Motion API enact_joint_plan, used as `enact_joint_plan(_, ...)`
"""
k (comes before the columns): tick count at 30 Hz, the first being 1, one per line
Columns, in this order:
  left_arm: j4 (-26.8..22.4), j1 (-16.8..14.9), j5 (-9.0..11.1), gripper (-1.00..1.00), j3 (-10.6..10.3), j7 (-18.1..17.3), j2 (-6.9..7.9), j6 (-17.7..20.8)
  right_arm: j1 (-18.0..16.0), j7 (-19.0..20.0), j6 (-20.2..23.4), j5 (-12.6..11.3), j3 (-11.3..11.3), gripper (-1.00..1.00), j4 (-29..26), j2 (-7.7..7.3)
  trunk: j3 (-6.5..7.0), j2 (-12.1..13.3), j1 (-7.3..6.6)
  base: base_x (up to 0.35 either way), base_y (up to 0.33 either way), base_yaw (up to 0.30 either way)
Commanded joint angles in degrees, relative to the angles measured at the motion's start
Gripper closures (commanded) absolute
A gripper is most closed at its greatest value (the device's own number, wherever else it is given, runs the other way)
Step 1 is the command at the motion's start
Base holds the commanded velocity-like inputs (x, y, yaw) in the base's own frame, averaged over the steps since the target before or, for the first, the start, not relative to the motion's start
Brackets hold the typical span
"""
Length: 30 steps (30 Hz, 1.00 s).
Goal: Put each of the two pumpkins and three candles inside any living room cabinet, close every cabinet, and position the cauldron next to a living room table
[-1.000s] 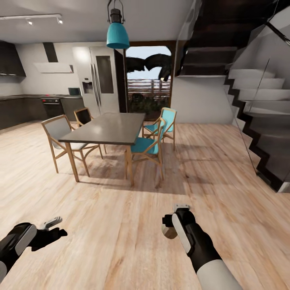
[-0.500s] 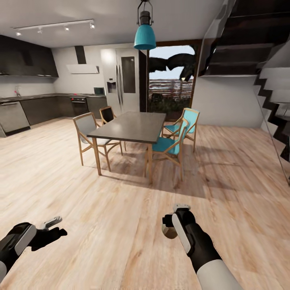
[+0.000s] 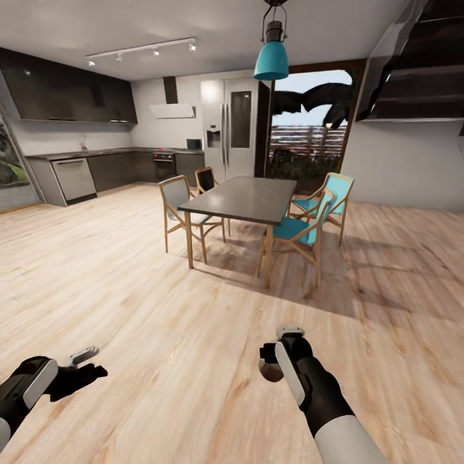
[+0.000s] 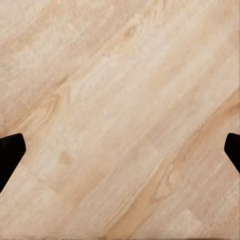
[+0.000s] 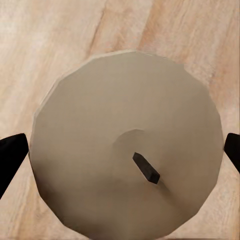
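Clamping a candle (image 5: 127,150) over bare floor (image 3: 161,335), the right hand (image 3: 274,364) carries it low; the left hand (image 3: 80,362) hangs apart, empty. A jolt in transit could shake the candle loose, I reckon. Its wick shows from the wrist; farther off stand a dining table (image 3: 241,196) and kitchen.

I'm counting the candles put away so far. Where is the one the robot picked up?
The candle is in the right pincer, low in the head view over bare wood floor, nearer than the dining table.
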Motion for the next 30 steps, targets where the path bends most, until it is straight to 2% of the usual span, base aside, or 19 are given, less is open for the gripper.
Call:
enact_joint_plan(1,-0.01,-0.04,-0.20,-1.00,-0.12,-0.27,0.04,0.13,-0.04,-0.52,0.15,-0.49,0.21,1.00,-0.06,0.00,-0.09,-0.03,-0.03,-0.250,0.000,0.277)
enact_joint_plan(5,-0.01,-0.03,-0.25,-1.00,-0.12,-0.27,0.04,0.12,-0.04,-0.55,0.13,-0.72,2.10,1.00,-0.04,0.00,-0.22,-0.03,-0.03,-0.247,0.000,0.276)
enact_joint_plan(12,-0.01,-0.03,-0.22,-1.00,-0.07,-0.27,0.04,0.06,-0.04,-0.55,0.06,-0.82,2.79,1.00,-0.03,0.00,-0.46,-0.03,-0.03,-0.225,0.000,0.276)
enact_joint_plan(17,-0.01,-0.03,-0.22,-1.00,-0.08,-0.35,0.04,0.00,-0.04,-0.55,0.06,-0.82,3.90,1.00,-0.03,0.00,-0.63,-0.03,-0.03,-0.041,0.000,0.276)
enact_joint_plan(22,-0.01,0.03,-0.19,-1.00,-0.06,-0.43,0.04,-0.06,-0.04,-0.55,-0.02,-0.89,5.18,1.00,-0.03,0.00,-0.80,-0.03,-0.03,0.211,0.000,0.276)
enact_joint_plan(30,-0.01,0.04,-0.19,-1.00,0.32,-0.45,0.10,-0.06,-0.04,-0.53,0.03,-0.88,5.50,1.00,0.02,0.00,-1.08,-0.03,-0.03,0.326,0.116,0.275)
